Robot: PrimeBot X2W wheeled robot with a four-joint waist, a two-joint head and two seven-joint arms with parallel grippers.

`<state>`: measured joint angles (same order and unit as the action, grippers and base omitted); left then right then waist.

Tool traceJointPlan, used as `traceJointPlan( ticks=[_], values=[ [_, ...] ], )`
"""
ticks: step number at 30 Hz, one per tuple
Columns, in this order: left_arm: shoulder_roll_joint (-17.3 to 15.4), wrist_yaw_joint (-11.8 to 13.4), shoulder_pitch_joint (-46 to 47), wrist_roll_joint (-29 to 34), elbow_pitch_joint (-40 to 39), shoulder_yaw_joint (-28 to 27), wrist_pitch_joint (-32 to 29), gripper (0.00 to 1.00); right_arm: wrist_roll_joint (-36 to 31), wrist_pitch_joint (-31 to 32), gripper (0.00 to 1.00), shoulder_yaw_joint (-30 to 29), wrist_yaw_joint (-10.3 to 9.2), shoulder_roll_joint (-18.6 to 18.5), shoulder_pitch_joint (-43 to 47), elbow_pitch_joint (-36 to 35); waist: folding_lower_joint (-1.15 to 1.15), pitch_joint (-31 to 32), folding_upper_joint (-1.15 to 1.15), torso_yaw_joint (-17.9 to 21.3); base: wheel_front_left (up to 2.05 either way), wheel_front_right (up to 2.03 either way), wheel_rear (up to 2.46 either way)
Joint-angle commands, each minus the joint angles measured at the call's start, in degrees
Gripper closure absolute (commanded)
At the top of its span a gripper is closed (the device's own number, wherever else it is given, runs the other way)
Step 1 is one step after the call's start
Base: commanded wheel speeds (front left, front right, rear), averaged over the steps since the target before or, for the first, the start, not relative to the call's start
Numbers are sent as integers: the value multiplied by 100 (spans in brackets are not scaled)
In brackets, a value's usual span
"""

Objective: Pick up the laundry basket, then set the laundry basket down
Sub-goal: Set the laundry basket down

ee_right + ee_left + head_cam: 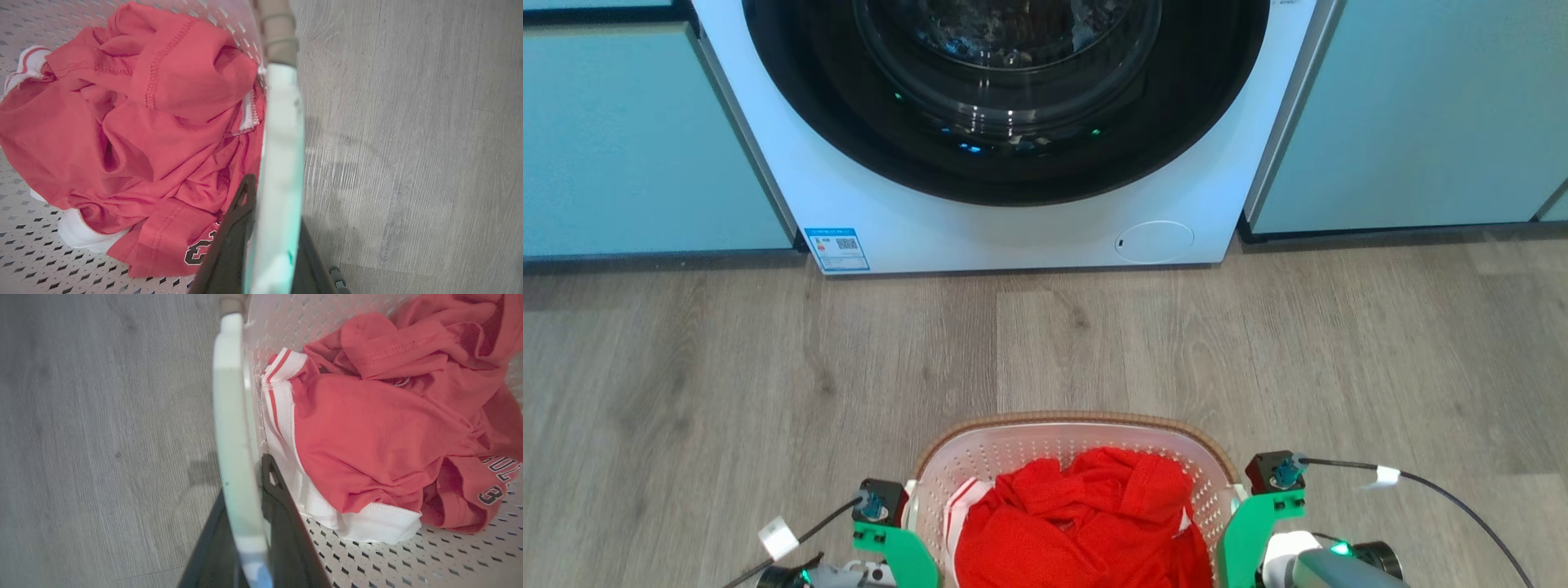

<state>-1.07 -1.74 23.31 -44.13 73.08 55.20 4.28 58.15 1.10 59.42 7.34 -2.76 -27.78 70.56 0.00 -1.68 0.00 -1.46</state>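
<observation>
Laundry basket (pixel 1062 429) is sitting between left pincer (pixel 245 486) and right pincer (pixel 278 204), each straddling a side handle (pixel 233 416). Clothes (pixel 1086 514) are lying inside it. Washing machine (pixel 1013 220) is standing well ahead of both pincers.

White perforated laundry basket (pixel 1013 453), brown woven rim (pixel 1078 418); red garment (pixel 1078 523), white trim; grey wood-grain floor (pixel 768 367).

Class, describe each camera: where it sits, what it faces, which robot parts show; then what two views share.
Head view: on the head, facing down at washing machine and laundry basket; green wrist brackets show.
Left wrist view: along left fingers gripping a white handle.
Right wrist view: along right fingers gripping the other handle.
Both wrist views share red clothes.
</observation>
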Motion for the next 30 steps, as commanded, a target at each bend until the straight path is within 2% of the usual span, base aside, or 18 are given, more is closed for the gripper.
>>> traceJointPlan(
  ticks=[1, 8, 13, 21, 26, 30],
  values=[
    [-181, 70, 230, -24, 34, -63, 38, 100, -4, -49, 100, 83, 14, -11, -138, -20, 0, -36, 0, 1, 0, 0, 0],
    [-181, 76, 406, -44, 41, -24, 51, 100, 34, -77, 100, 137, 14, -11, -324, 9, 0, -336, 0, 11, 0, 0, 0],
    [-187, 81, 801, -30, 49, -24, 82, 100, 9, -99, 100, 156, 14, -11, -694, 65, 0, -838, 0, 10, 0, 0, 0],
    [-218, 132, 1864, 18, 45, -71, 266, 100, -185, -294, 100, 71, 14, -11, -1883, 250, 0, -2237, 0, -74, 0, 0, 0],
    [-218, 268, 2557, 40, 39, -134, 524, 100, -383, -445, 100, -57, 14, -11, -2666, 326, 0, -3183, 0, -142, 0, 0, 0],
    [-219, 322, 2842, 46, 44, -157, 623, 100, -538, -469, 100, -186, 14, -12, -2956, 335, 0, -3595, 0, -155, 0, 0, 0]
  ],
)
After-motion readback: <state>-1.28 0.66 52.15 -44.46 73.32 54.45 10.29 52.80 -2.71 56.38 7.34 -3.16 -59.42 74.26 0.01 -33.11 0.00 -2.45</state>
